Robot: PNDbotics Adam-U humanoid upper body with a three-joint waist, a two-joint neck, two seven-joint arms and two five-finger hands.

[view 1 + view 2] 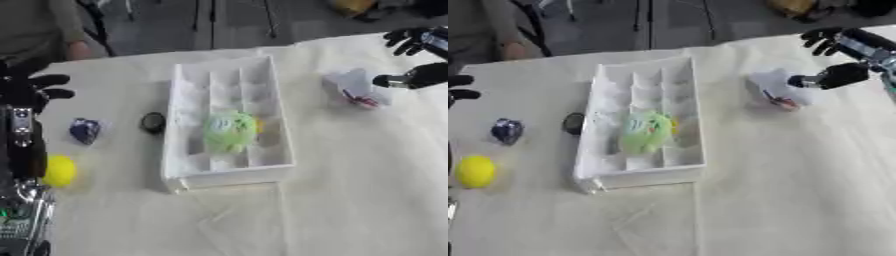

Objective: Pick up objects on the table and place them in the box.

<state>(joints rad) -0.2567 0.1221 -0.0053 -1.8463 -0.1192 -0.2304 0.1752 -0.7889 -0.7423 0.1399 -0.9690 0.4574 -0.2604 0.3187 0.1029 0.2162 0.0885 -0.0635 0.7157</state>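
In the box [229, 172], green object [229, 131], seemingly unlabeled.

The right hand [839, 55] hangs open just beside a clear packet [773, 88], right of the white box [645, 150].

Bare cloth [350, 190] right of the box [273, 125] seems passable; near its left wall, a dark disc [153, 122].

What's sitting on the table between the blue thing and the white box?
A small dark round object lies between the blue object and the white box, close to the box's left wall, best seen in the left eye view.
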